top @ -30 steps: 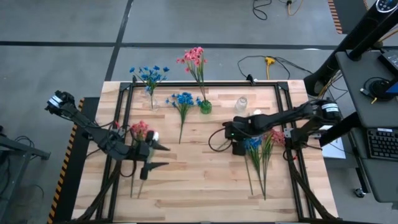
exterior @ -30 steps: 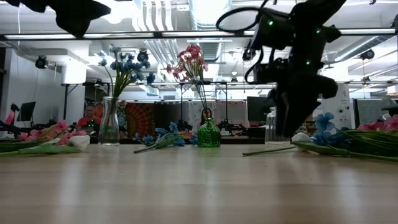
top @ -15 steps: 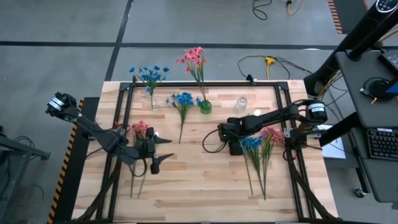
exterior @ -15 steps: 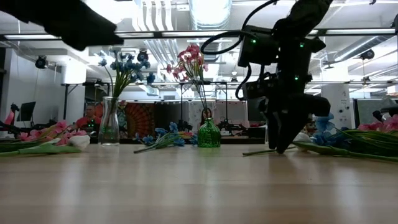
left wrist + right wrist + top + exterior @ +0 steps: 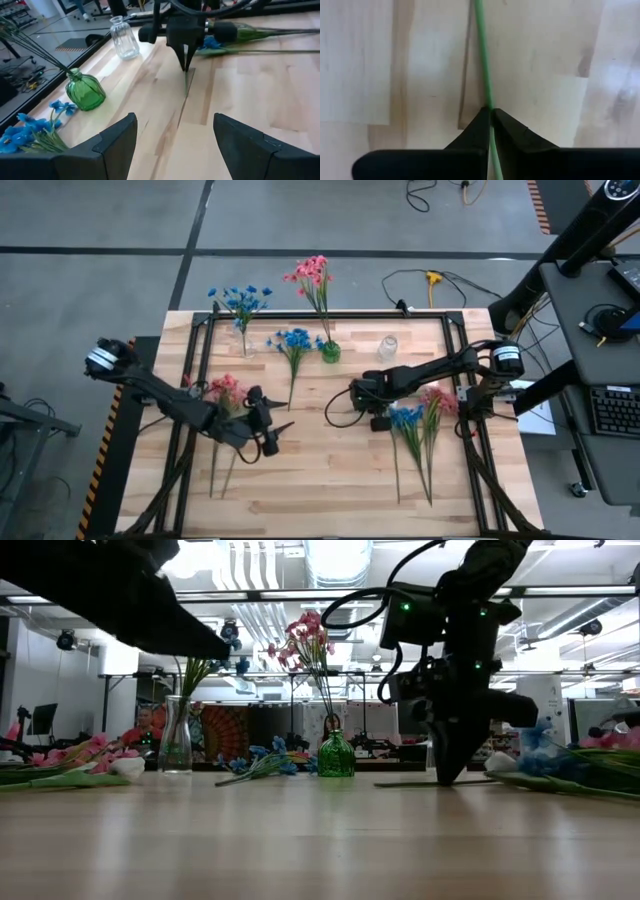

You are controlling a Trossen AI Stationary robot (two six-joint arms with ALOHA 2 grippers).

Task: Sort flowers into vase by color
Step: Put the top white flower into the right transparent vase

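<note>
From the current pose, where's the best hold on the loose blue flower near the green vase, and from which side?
Grip the loose blue flower on its bare green stem, below the head. The stem lies flat on the table with open wood on both sides, so come straight down with the pincer fingers either side of it. The left pincer, open and empty, looks closer; the right pincer is shut on another stem.

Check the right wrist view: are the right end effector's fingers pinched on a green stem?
Yes, the right end effector has its two dark fingertips closed against the thin green stem lying on the wooden table.
</note>
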